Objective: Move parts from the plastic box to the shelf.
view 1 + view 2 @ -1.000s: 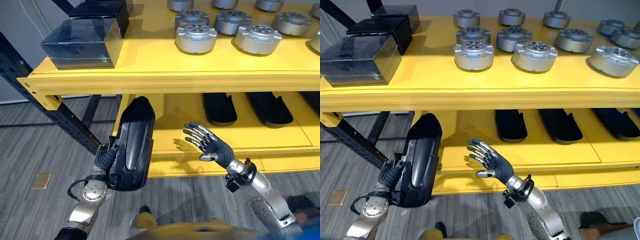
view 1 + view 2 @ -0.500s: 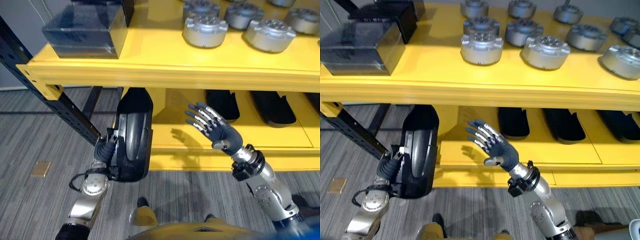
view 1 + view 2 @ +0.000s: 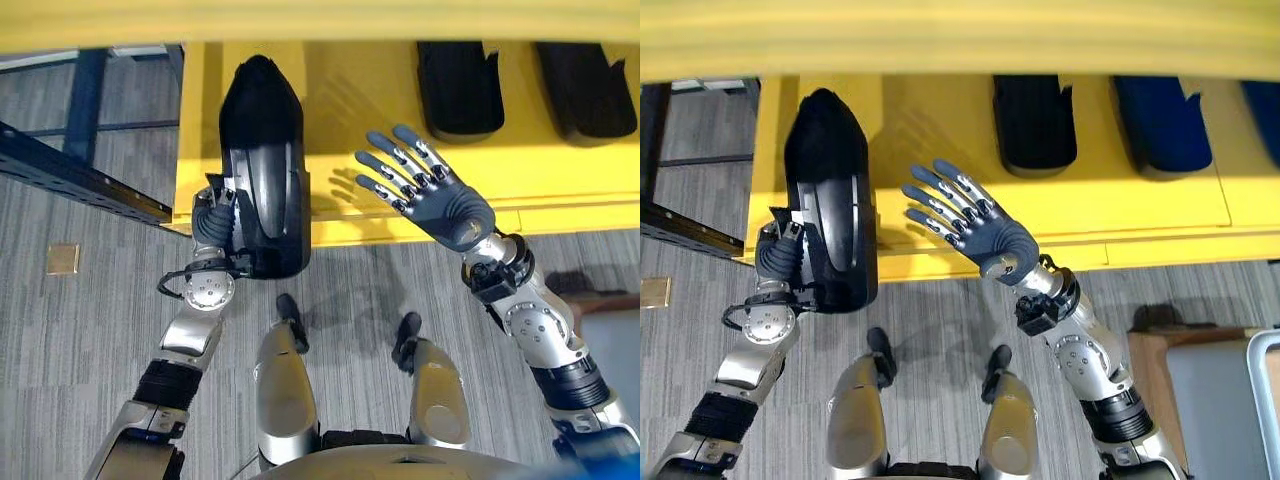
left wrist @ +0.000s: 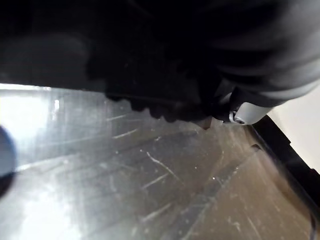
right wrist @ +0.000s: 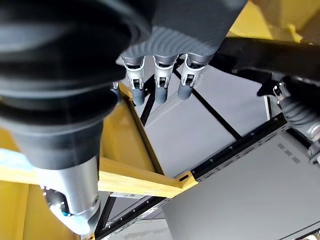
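Left eye view has the left robot hand (image 3: 213, 222) curled round the near end of a long black part (image 3: 262, 165) (glossy, with a grey inner panel), holding it lengthwise so its rounded far end lies over the yellow lower shelf (image 3: 340, 120). Beside that part, toward the shelf's middle, the right robot hand (image 3: 440, 195) hangs with fingers spread wide and straight, holding nothing, above the shelf's front edge. Deeper on the shelf, 2 more black parts (image 3: 458, 88) lie side by side.
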